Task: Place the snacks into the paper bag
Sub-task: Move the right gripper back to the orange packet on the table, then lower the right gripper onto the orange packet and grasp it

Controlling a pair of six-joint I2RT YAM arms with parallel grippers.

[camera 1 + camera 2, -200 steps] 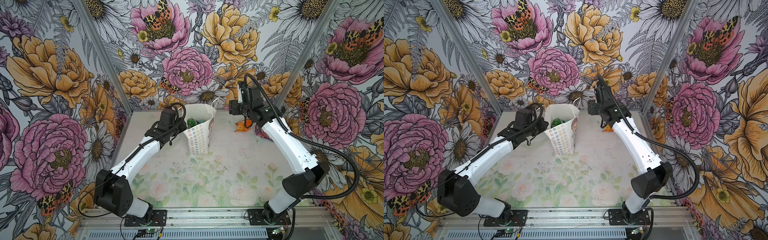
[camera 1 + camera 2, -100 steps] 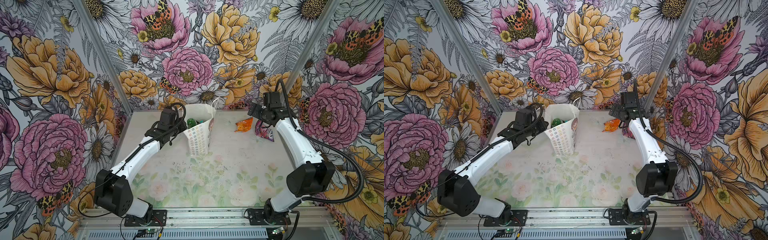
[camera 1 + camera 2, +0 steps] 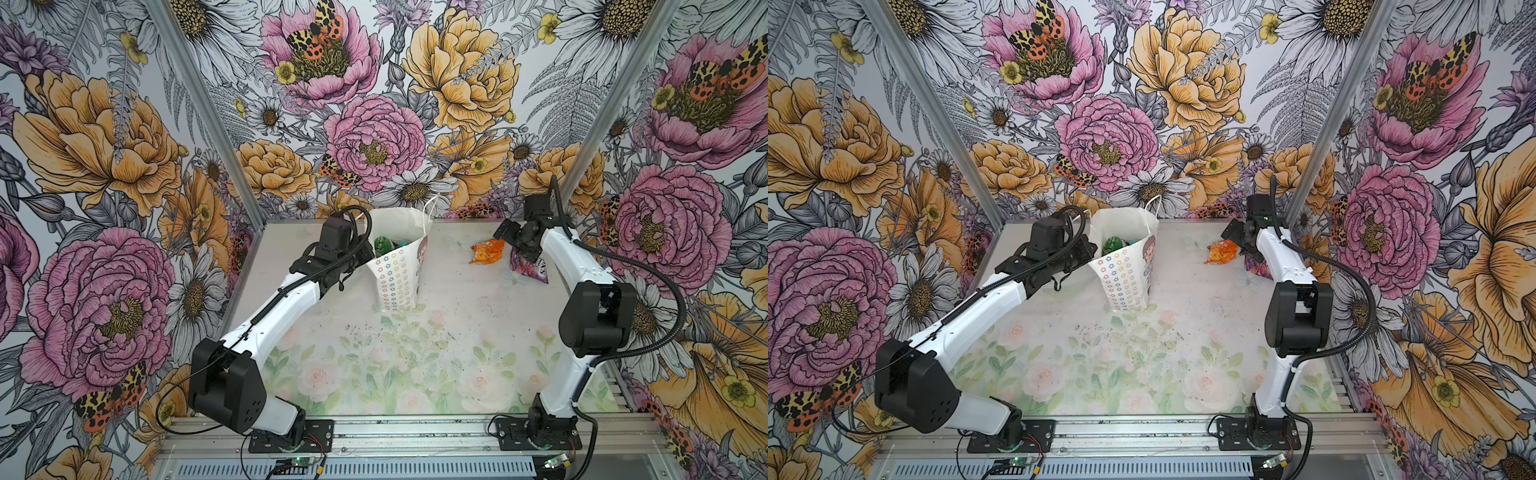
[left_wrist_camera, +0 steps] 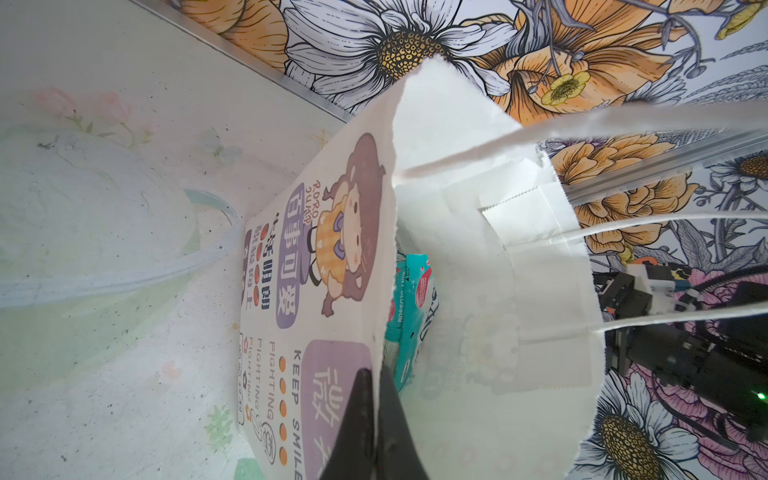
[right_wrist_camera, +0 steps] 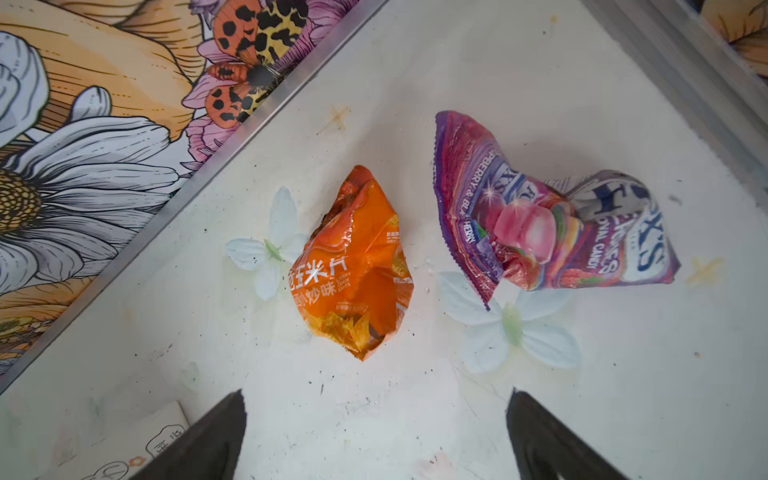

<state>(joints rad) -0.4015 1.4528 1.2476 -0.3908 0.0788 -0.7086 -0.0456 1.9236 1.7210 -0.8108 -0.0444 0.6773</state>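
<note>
We see the paper bag (image 3: 397, 278) upright on the table (image 3: 436, 332), a teal packet (image 4: 409, 299) inside; our left gripper (image 4: 374, 374) clamps its rim; farther back, our right gripper (image 5: 376, 392) hangs wide open near an orange packet (image 5: 353, 266) and a purple packet (image 5: 540, 232).

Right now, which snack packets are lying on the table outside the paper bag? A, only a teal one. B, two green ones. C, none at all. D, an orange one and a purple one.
D: the orange packet and the purple packet lie on the bare table, well away from the paper bag.
</note>
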